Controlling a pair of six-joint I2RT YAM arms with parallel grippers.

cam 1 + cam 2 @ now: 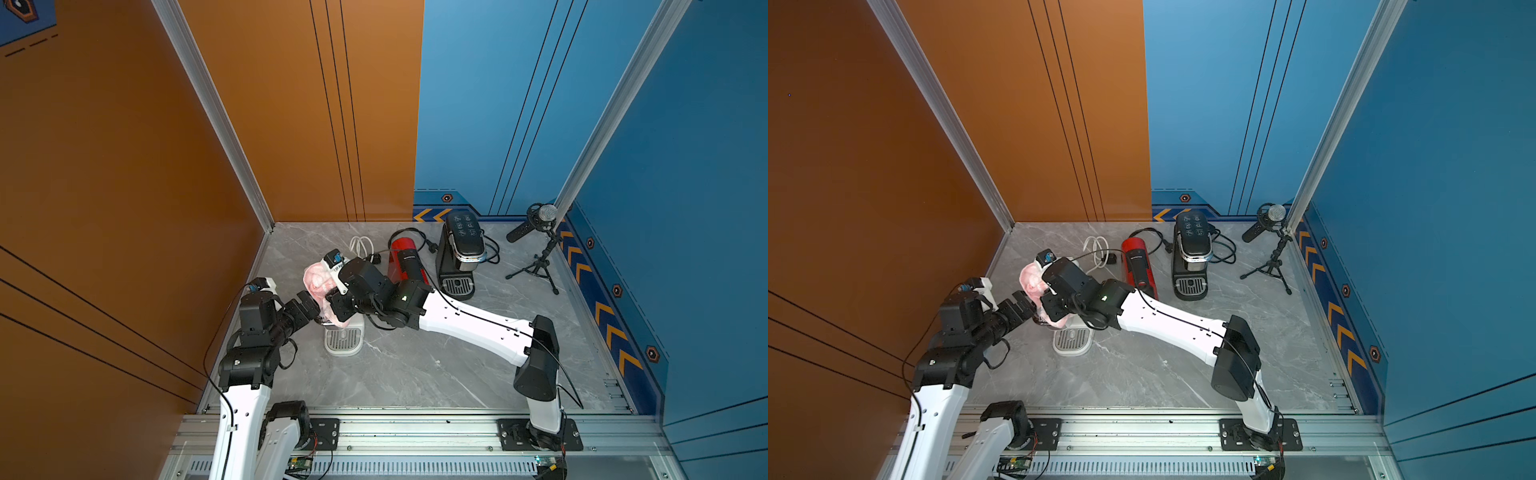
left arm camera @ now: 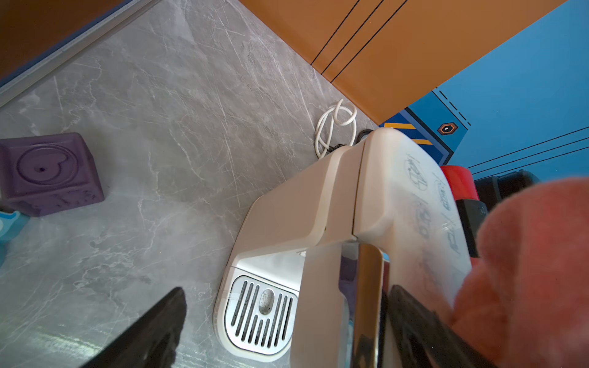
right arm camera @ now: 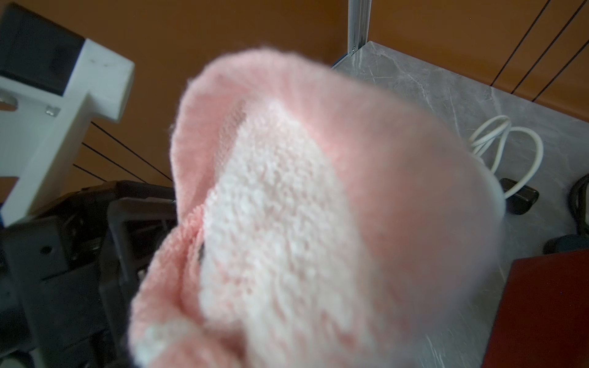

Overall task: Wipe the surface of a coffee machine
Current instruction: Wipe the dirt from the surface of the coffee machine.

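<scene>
Item: white coffee machine [image 2: 398, 197], sat on counter [image 1: 415, 365]. Pink cloth [image 1: 316, 282] lay bunched atop it, pinched in right gripper [image 1: 334, 303]. Left gripper [image 1: 311, 309] stood spread wide at its front, gripping nothing. Scribbles [image 2: 420, 181] showed on its lid; wiping judged unfinished.

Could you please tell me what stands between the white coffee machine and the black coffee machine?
A red coffee machine stands between the white coffee machine and the black coffee machine, as both top views show.
</scene>
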